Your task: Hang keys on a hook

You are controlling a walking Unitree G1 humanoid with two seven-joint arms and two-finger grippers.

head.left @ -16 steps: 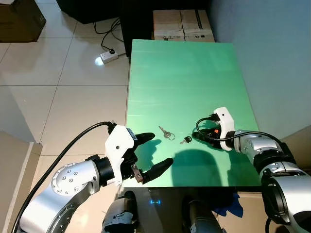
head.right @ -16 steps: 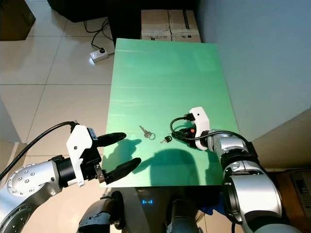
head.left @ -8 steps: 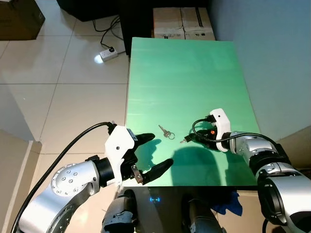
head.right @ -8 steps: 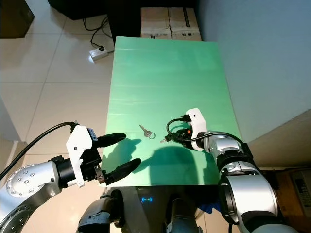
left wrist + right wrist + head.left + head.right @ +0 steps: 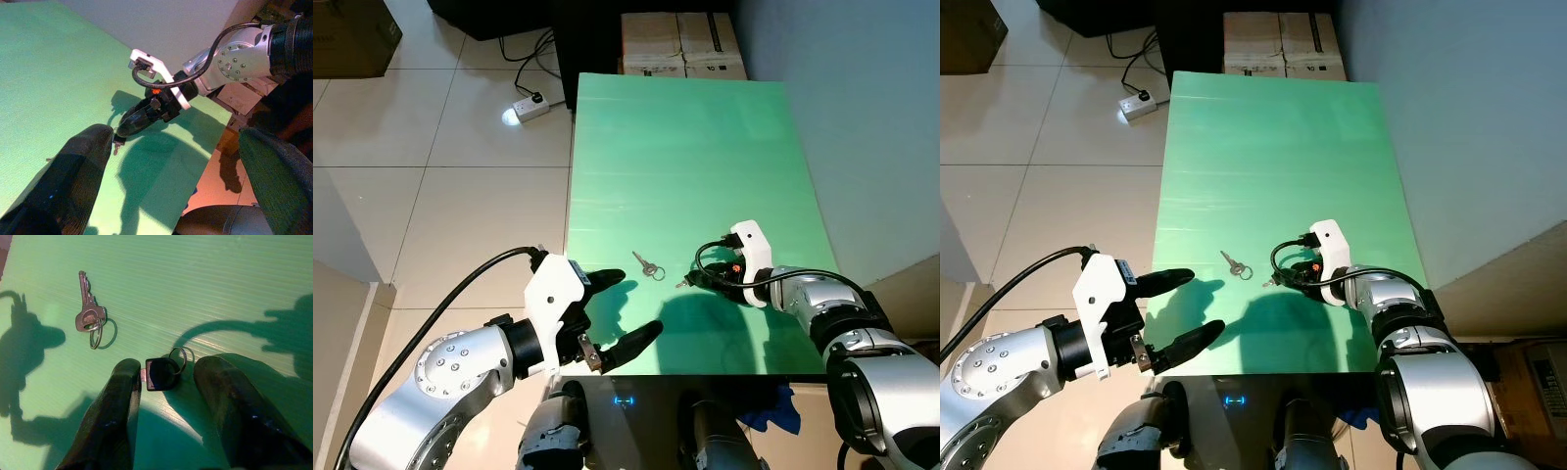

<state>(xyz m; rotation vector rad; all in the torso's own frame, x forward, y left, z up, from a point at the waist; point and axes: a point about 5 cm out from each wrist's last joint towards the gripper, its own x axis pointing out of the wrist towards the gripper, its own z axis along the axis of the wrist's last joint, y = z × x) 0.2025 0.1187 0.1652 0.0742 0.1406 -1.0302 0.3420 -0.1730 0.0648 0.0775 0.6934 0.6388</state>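
Hovering at the near edge of the green table (image 5: 685,147), at about 7 o'clock in the head views, the left gripper (image 5: 617,311) holds its two black fingers spread wide and empty. Farther in, at roughly 4 o'clock, the right gripper (image 5: 171,404) lies low on the table with its fingers apart, straddling the black-headed key (image 5: 156,374), whose split ring (image 5: 178,360) lies just beyond the head; nothing is clamped yet. Past that, toward 11 o'clock from this key, a silver key (image 5: 87,313) with its own ring rests flat on the surface, well clear of both tools. These keys are probably light, stiff and thin, and lying flush on a smooth top they could skate away under a closing finger. The thick plastic head looks the surest place to pinch, leaving the ring free for a hook.
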